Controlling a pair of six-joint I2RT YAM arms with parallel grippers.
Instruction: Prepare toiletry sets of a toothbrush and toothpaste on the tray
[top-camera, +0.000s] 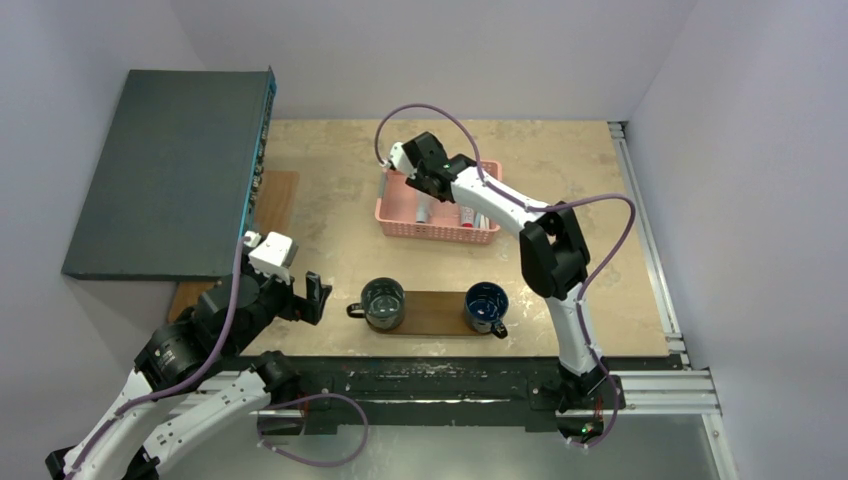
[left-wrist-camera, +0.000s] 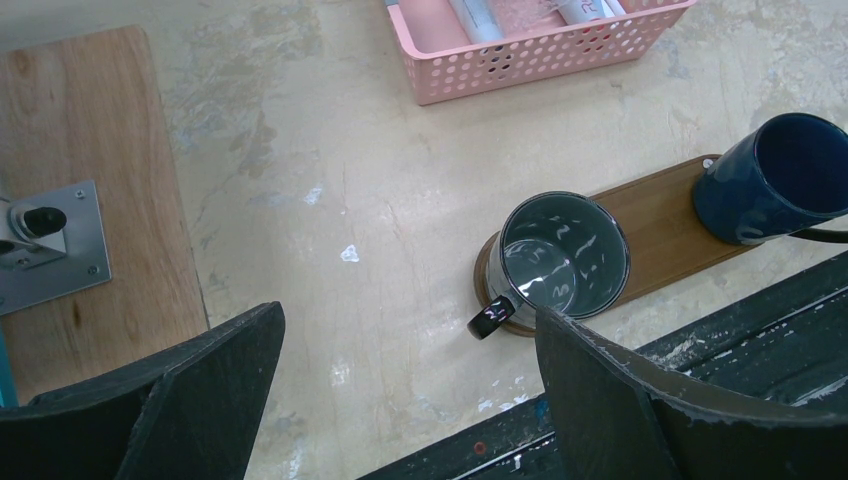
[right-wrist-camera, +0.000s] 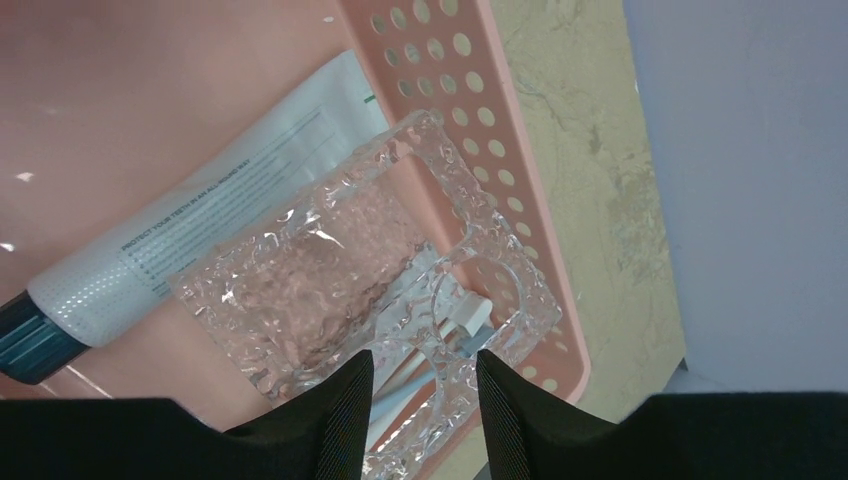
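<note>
Right gripper is down in the pink basket, jaws half closed, over the edge of a clear dimpled container. A white toothpaste tube lies in the basket, touching it. Left gripper is spread wide and empty, near the tray, which carries a grey mug and a blue mug.

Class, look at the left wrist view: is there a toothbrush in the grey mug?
No, the grey mug stands empty on the tray.

The toothpaste tube's print begins "PROTECT YOUR TEETH".
</note>
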